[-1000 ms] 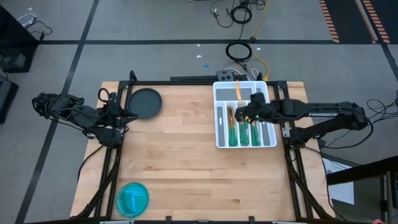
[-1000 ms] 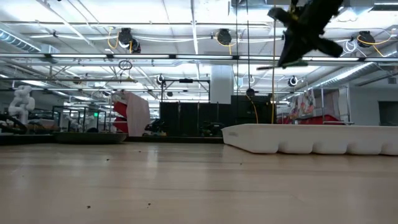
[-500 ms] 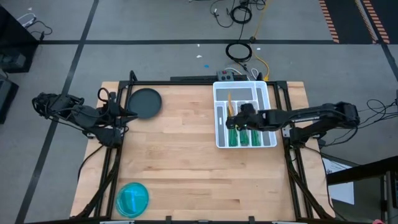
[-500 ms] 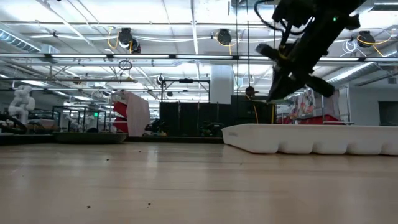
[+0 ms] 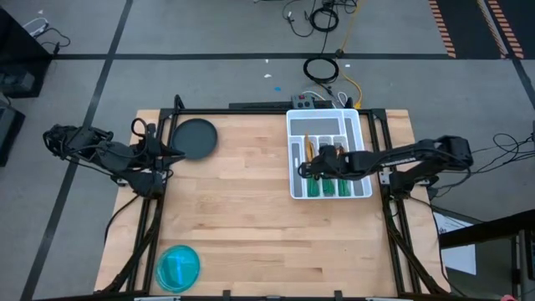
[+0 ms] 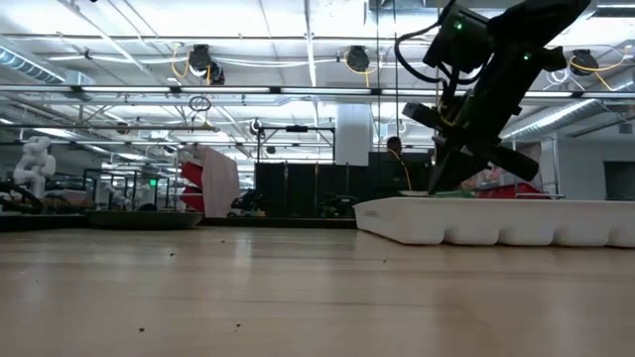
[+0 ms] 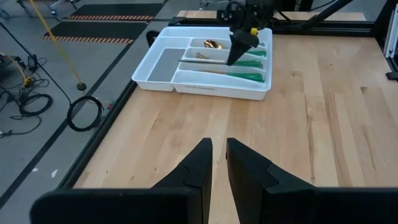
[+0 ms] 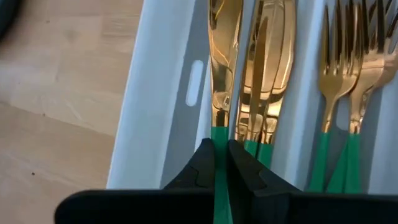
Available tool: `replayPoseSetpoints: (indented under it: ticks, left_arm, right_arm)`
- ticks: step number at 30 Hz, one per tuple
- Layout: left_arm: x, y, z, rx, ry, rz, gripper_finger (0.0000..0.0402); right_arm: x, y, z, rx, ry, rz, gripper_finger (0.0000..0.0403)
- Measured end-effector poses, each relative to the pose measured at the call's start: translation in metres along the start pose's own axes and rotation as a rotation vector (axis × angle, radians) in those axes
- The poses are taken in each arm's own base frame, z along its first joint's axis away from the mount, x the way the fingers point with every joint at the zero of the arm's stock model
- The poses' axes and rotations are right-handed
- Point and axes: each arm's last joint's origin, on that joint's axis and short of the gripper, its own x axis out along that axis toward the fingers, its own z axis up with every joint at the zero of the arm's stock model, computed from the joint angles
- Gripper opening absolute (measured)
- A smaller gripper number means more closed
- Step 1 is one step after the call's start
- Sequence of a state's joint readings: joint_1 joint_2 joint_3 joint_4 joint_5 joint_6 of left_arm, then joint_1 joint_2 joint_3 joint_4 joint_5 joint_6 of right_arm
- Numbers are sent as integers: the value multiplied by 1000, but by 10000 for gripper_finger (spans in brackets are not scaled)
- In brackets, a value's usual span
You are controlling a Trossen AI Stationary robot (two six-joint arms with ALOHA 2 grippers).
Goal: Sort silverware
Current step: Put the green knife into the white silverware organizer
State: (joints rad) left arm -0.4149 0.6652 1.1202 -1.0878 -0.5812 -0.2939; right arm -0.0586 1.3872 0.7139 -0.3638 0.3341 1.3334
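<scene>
The white tray [image 5: 329,160] sits at the table's [image 5: 251,217] far right, and the right gripper [image 5: 315,165] is down inside it, blocking the second slot from the tray's left wall, where a knife [image 8: 224,43] lies between its closed fingers. Left of the tray the bare wood runs open as far as the dark plate [image 5: 194,138], where the left gripper [image 5: 173,150] waits at the edge; a blue bowl [image 5: 178,267] stands at the near left corner

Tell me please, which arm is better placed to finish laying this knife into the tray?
The right one. The right gripper is already low over the white tray, shut on a knife above the knife slot. The left gripper waits at the left table edge near the dark plate.
</scene>
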Motion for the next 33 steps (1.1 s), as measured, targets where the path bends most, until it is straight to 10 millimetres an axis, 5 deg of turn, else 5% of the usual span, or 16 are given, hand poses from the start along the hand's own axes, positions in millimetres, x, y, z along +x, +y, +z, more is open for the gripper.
replayPoseSetpoints:
  ticks: [21,33]
  left_arm:
    - [0,0,-2,13,14,5,57]
    - [0,1,-2,14,14,16,57]
  right_arm:
    - [23,-16,-17,65,35,-45,4]
    - [23,-16,-17,62,33,-39,89]
